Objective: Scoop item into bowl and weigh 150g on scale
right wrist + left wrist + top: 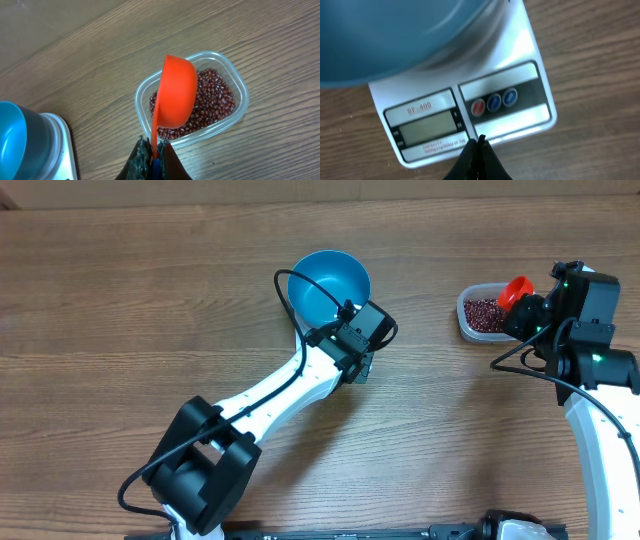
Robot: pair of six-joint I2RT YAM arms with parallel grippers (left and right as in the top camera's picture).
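Right wrist: round orange scoop (175, 92) over clear rect. tub (245, 100) w/ smooth beans (215, 97).

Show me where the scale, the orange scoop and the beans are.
scale (427, 127), left wrist view, on its grey display.
orange scoop (175, 92), right wrist view, on the rounded outside of its cup.
beans (215, 97), right wrist view, on the heap just right of the scoop.
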